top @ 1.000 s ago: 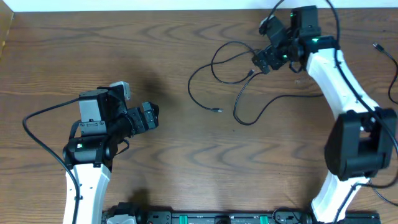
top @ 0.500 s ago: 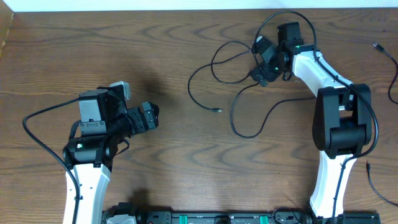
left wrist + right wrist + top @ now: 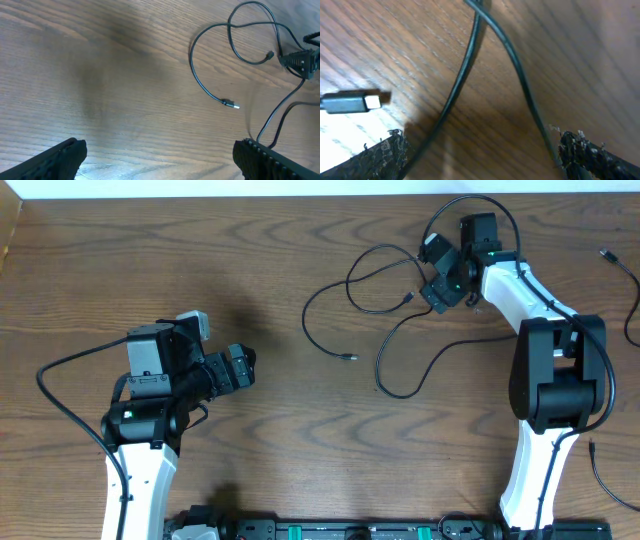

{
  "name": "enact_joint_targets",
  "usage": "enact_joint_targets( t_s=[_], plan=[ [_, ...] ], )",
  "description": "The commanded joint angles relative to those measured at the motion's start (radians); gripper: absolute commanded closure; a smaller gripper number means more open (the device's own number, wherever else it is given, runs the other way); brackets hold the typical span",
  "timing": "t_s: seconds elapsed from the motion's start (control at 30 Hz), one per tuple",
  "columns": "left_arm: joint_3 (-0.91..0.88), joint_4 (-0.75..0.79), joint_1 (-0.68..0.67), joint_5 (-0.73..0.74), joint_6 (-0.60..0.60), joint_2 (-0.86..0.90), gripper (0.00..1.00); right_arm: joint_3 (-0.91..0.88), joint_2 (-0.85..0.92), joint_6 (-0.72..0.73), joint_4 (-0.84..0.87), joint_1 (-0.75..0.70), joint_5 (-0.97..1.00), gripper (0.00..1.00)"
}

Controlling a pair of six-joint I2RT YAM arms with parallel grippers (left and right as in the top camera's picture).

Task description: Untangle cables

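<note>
Right tool slightly rightward, agape over thin looping black cables

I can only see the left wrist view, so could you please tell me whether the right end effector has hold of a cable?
Observer: Not judging by its own camera. The right end effector is open, and two black strands run between its fingers, crossing just ahead of them.
Operator: Thank you. Is there a connector near it?
Observer: Yes, a silver-tipped plug lies to the left of those strands in that view.
Operator: Are any cables outside my frame?
Observer: One more black cable lies at the far right edge of the overhead view, apart from the others.
</note>
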Motion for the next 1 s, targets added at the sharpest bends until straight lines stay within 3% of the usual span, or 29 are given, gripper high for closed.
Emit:
enact_joint_targets(
  t_s=[0.0,0.57,0.97],
  plan=[
    [0.009,-0.002,0.004,0.008,0.01,0.003,0.02,0.006,0.002,-0.047,0.039,-0.016,0.04,0.04],
    [0.009,-0.002,0.004,0.008,0.01,0.003,0.02,0.006,0.01,-0.027,0.084,-0.12,-0.098,0.01],
    [0.009,-0.002,0.004,0.008,0.01,0.003,0.02,0.006,0.042,0.05,-0.009,-0.131,-0.306,0.03]
  ],
)
